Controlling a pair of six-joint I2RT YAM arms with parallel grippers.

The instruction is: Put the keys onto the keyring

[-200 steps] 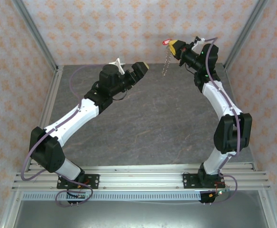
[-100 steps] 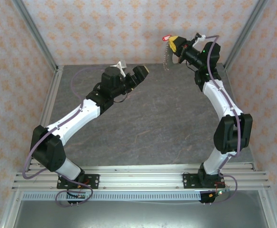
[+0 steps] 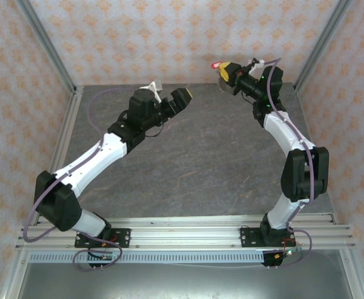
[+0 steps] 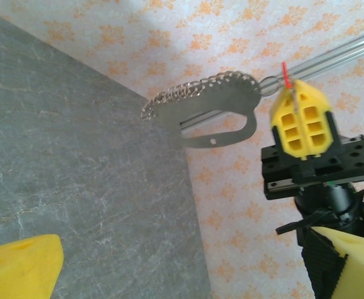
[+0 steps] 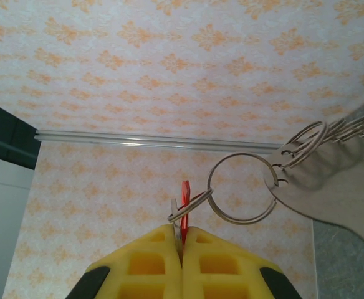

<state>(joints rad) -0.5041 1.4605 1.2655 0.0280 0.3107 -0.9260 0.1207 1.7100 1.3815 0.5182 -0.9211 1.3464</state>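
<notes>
Now the right hand has moved lower near the rear wall, pinched shut on the red key. The keyring hangs from it in mid-air, still dangling straight down as before. Left hand stays wide open and empty above the bench, shifted slightly left. Key and ring look linked already; probably only set-down remains.

Light: bright, even, diffuse; its direction cannot be told
Shadows: faint, soft-edged on the grey table beneath the arms
Sheen: keyring metallic, its rings glinting
Focus: top view crisp; left wrist view, near yellow fingertips blurred; right wrist view slightly soft
Distortion: corner posts splay outward in the top view
</notes>
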